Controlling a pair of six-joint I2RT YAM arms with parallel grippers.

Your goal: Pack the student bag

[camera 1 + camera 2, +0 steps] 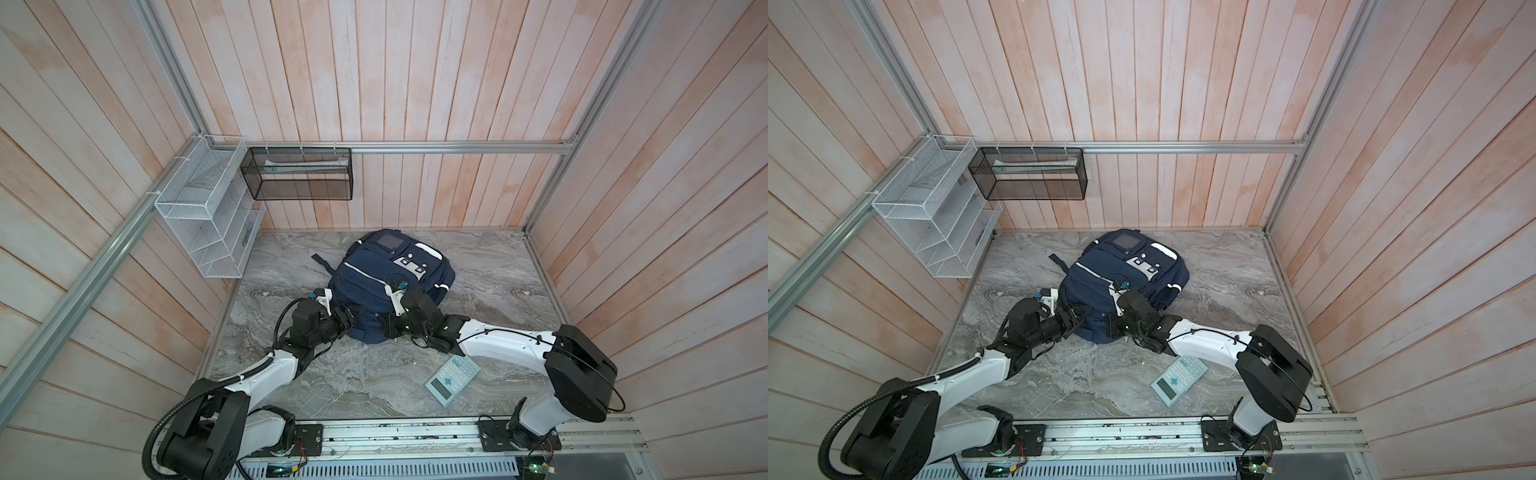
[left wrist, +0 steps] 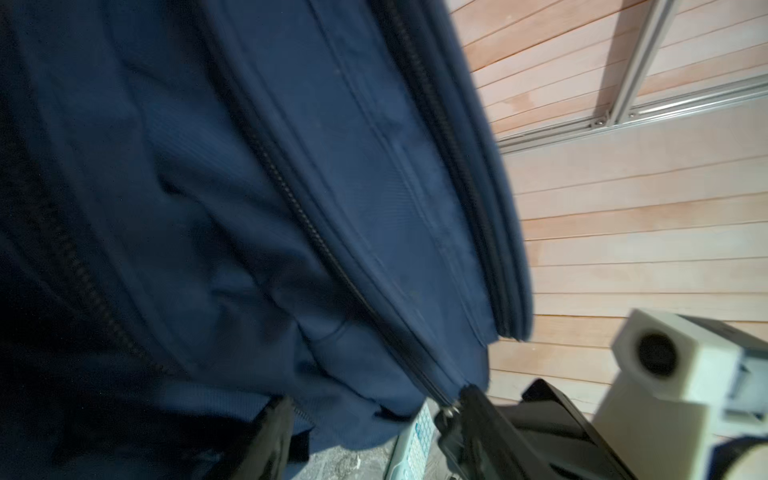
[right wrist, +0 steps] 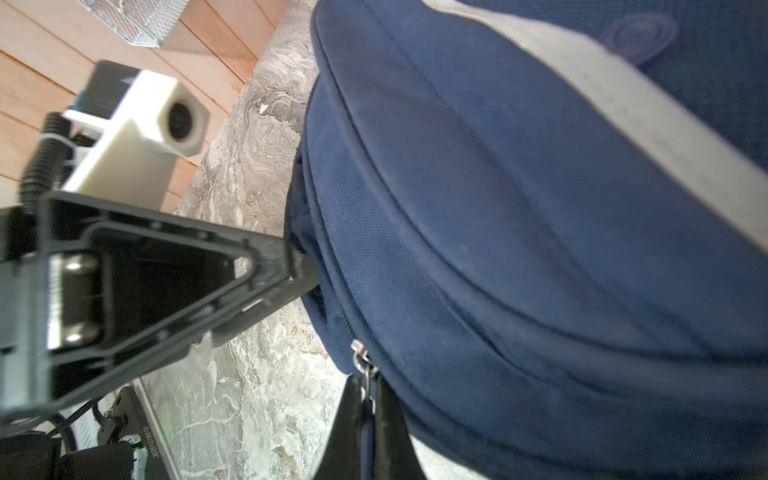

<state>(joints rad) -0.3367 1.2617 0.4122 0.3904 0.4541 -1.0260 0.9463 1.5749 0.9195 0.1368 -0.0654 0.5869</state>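
Observation:
The student bag (image 1: 386, 274) (image 1: 1125, 274), a navy backpack with white stripes, lies on the marble table in both top views. Both grippers meet at its near end. My right gripper (image 3: 365, 415) (image 1: 383, 325) is shut on the bag's zipper pull (image 3: 365, 386), just below the metal slider (image 3: 359, 351). My left gripper (image 2: 370, 436) (image 1: 351, 316) is open against the bag's near left side, its fingers (image 2: 266, 436) spread wide with loose navy fabric (image 2: 353, 407) bulging between them. One of its fingers (image 3: 249, 266) touches the bag's side seam in the right wrist view.
A pale blue calculator (image 1: 452, 381) (image 1: 1179, 380) (image 2: 415, 436) lies on the table under the right forearm. A white wire basket (image 1: 203, 216) and a black mesh basket (image 1: 299, 174) hang on the back left walls. A bag strap (image 1: 322, 262) trails left. Wooden walls enclose the table.

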